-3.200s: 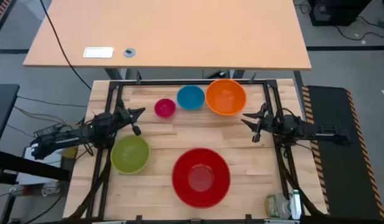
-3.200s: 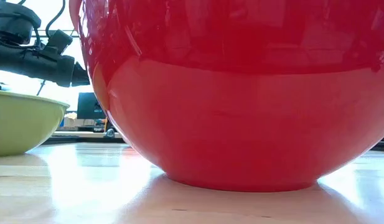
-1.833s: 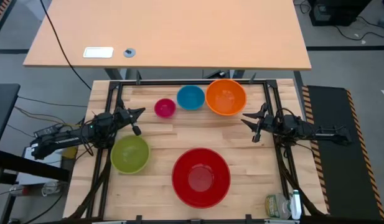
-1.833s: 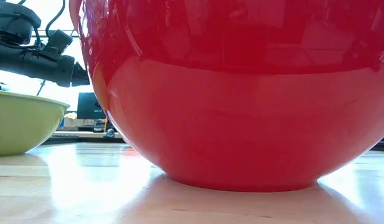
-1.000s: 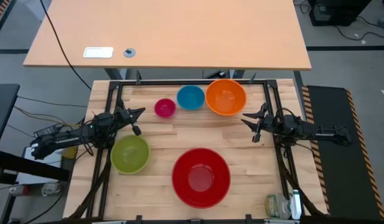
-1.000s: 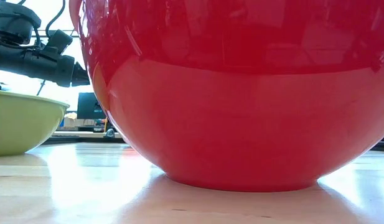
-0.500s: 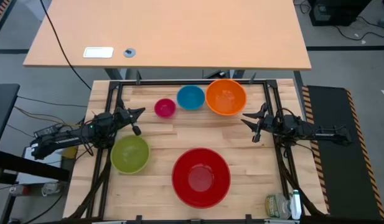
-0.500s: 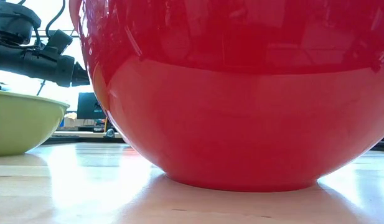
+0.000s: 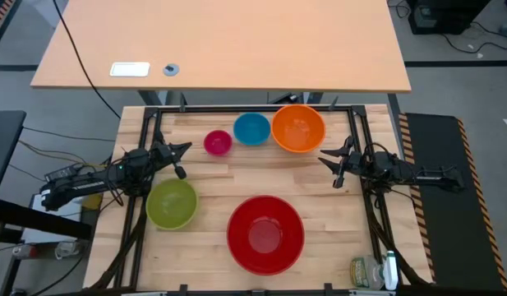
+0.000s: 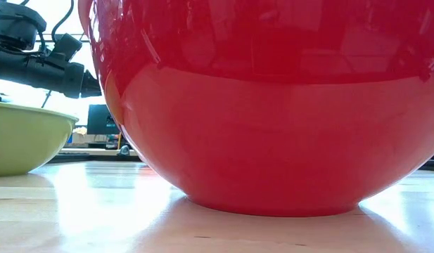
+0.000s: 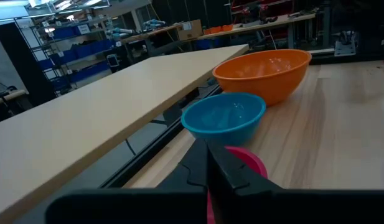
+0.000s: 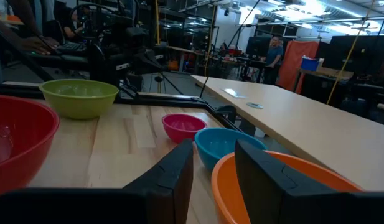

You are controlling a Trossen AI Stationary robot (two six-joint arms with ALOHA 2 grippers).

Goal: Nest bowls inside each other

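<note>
Five bowls rest upright on their bases on the wooden table, each apart from the others. The red bowl (image 9: 265,234) stands near the front edge and fills the low view (image 10: 273,105). The yellow-green bowl (image 9: 171,203) is at the left. Along the far edge stand the pink bowl (image 9: 218,142), the blue bowl (image 9: 251,129) and the orange bowl (image 9: 298,128). My left gripper (image 9: 185,149) hovers shut at the left edge, level, pointing at the pink bowl (image 11: 248,163). My right gripper (image 12: 213,158) hovers open at the right edge (image 9: 324,158), beside the orange bowl (image 12: 285,186).
A black rail frame (image 9: 237,109) runs around the table. Beyond the far edge stands a light wooden desk (image 9: 220,41) with a white card (image 9: 129,70). Small bottles (image 9: 372,271) stand at the near right corner. People (image 12: 276,46) are in the room behind.
</note>
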